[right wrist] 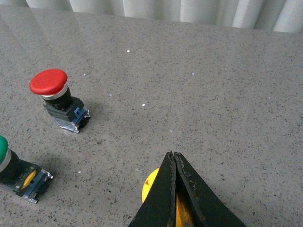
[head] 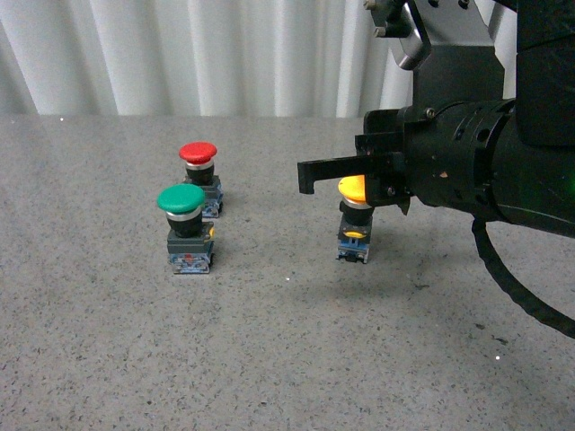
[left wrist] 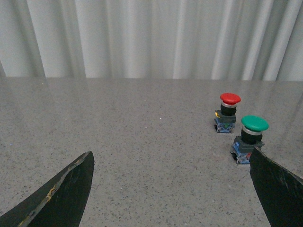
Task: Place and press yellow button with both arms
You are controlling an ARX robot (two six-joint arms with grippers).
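Note:
The yellow button (head: 352,190) stands upright on the grey table, right of centre, its blue-grey base below. My right gripper (head: 307,178) is shut, with its flat fingers lying over the yellow cap and the tips reaching past it to the left. In the right wrist view the shut fingers (right wrist: 173,158) cover most of the yellow cap (right wrist: 150,185). My left gripper (left wrist: 171,163) is open, well above the table, with the black fingertips (left wrist: 80,170) at each side of the left wrist view. The left arm is out of the front view.
A green-capped button (head: 182,200) and a red-capped button (head: 198,153) stand close together at left centre. They also show in the left wrist view, green (left wrist: 254,124) and red (left wrist: 230,99), and in the right wrist view, red (right wrist: 48,81) and part of the green. A white curtain hangs behind the table.

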